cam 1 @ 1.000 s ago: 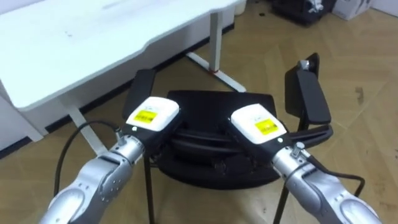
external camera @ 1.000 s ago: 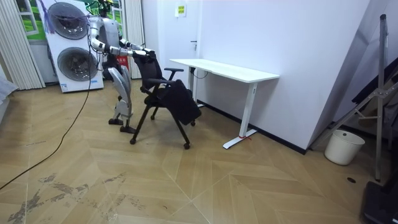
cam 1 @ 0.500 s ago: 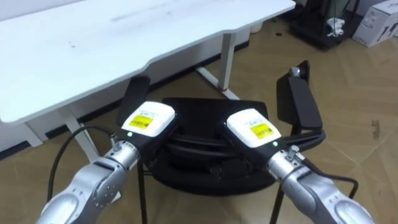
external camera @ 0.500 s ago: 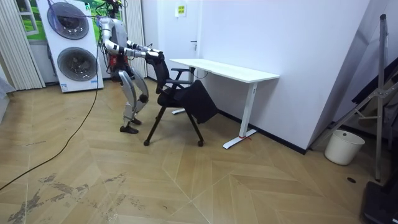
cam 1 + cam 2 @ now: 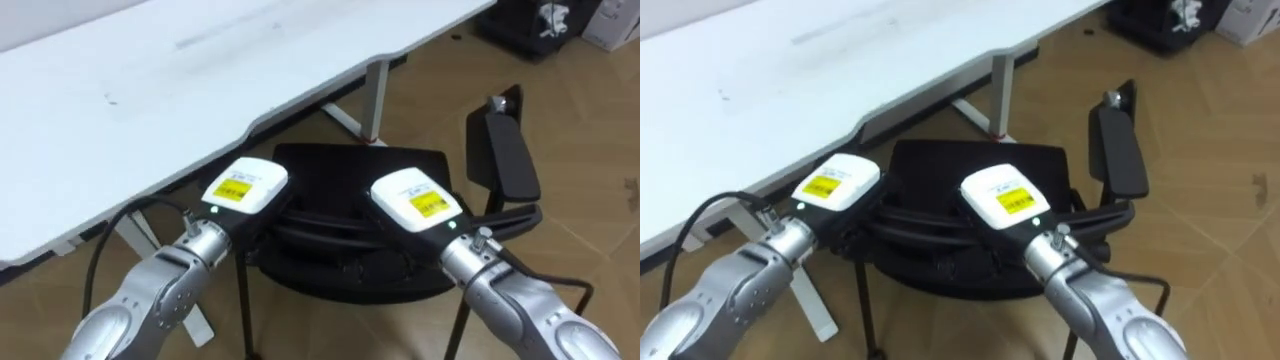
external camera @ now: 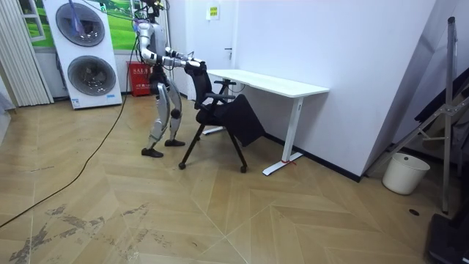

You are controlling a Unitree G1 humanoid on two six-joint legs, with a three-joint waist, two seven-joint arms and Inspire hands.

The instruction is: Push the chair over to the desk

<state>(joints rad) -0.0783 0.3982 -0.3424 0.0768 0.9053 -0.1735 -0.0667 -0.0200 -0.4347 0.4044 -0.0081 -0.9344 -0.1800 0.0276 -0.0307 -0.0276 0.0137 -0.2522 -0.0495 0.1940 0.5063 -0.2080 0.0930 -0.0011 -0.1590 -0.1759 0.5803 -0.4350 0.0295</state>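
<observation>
Chair [image 5: 350,250] directly before the robot, close against the near edge of the desk [image 5: 150,120]; left hand [image 5: 245,185] and right hand [image 5: 415,200] side by side on its backrest; washing machines [image 6: 77,51] behind the robot.

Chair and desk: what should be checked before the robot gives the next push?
1. Contact: left hand and right hand rest on the chair back: ok.
2. Finger hold: hidden under the hands: cannot tell.
3. Aim: seat faces the desk: ok.
4. Room between seat and desk leg: cannot tell.
5. Stance: robot stands upright behind the chair: ok.
</observation>
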